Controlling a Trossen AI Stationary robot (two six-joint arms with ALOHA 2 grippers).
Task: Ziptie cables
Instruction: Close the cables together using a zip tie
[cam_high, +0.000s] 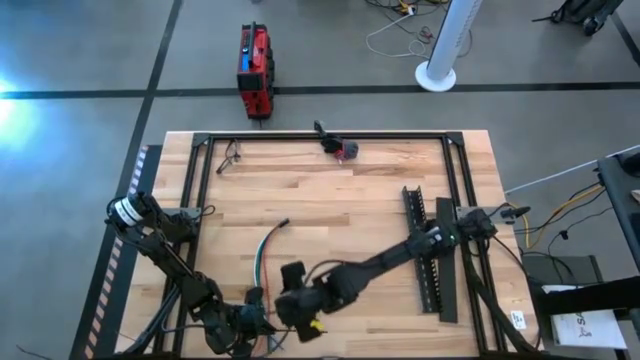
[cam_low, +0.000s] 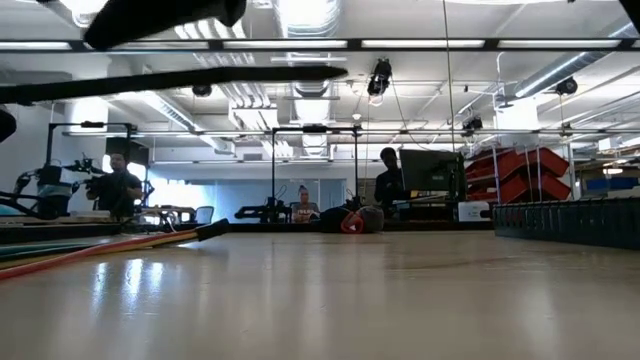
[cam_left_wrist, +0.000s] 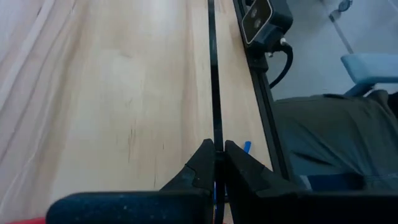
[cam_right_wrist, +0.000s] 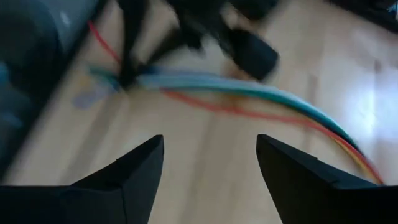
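The high view looks straight down from above on the whole wooden counter (cam_high: 330, 200), both arms and a strip of grey floor beyond it, while the low view sits at counter height and faces level across the boards into the room behind. The left wrist view rides close above the counter, looking forward past the left tool (cam_left_wrist: 217, 163) along the counter's dark edge rail (cam_left_wrist: 264, 112). The right wrist view hovers near the surface behind the right tool (cam_right_wrist: 210, 152), facing the cables (cam_right_wrist: 249, 93), which the high view (cam_high: 262, 248) and low view (cam_low: 110, 245) share.
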